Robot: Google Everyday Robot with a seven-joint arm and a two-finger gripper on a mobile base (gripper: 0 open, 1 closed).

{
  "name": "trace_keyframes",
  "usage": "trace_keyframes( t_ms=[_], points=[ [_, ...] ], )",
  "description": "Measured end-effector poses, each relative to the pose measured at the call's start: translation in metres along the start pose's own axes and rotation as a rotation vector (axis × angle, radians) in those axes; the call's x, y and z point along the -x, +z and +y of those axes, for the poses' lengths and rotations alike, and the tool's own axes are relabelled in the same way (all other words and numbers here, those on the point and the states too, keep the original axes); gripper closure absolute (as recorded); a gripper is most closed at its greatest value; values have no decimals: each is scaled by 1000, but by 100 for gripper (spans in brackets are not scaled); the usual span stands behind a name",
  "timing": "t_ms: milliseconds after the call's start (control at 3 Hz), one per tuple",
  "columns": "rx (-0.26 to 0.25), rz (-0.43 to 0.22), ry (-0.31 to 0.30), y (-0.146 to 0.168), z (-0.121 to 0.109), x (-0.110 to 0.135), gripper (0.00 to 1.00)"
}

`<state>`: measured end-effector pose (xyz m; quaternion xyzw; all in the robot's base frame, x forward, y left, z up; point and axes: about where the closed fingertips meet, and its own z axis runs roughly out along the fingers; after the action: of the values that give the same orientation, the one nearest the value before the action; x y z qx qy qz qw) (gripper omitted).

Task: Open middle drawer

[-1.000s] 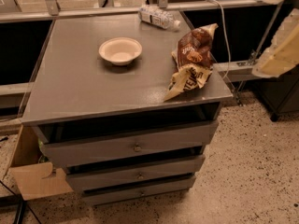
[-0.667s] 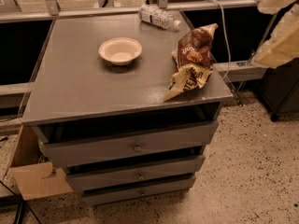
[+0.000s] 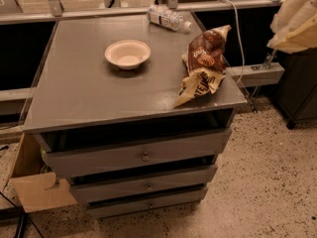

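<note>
The grey cabinet (image 3: 99,103) has three drawer fronts stacked below its top. The middle drawer (image 3: 178,178) is the mid-sized grey front, with a small round metal knob (image 3: 148,186). It sits slightly out from the cabinet, like the top drawer (image 3: 99,158) above it and the bottom drawer (image 3: 173,200) below it. My gripper (image 3: 293,26) is the cream-coloured shape at the upper right edge of the camera view. It is well above and to the right of the cabinet, far from the knob, and partly cut off by the frame.
On the cabinet top are a white bowl (image 3: 128,53), a brown snack bag (image 3: 204,63) near the right front corner and a lying water bottle (image 3: 168,18) at the back. A cardboard box (image 3: 34,187) stands at the left on the speckled floor. A dark cabinet (image 3: 299,90) stands at the right.
My gripper has closed partway at the right edge. The drawers and the objects on the cabinet top have not moved.
</note>
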<state>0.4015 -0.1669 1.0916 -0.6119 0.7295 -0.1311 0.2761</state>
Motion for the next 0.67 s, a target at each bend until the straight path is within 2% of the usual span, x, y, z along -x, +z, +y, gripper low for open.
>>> trace_keyframes(
  t_ms=[667],
  points=[
    [0,0,0,0,0,0,92]
  ],
)
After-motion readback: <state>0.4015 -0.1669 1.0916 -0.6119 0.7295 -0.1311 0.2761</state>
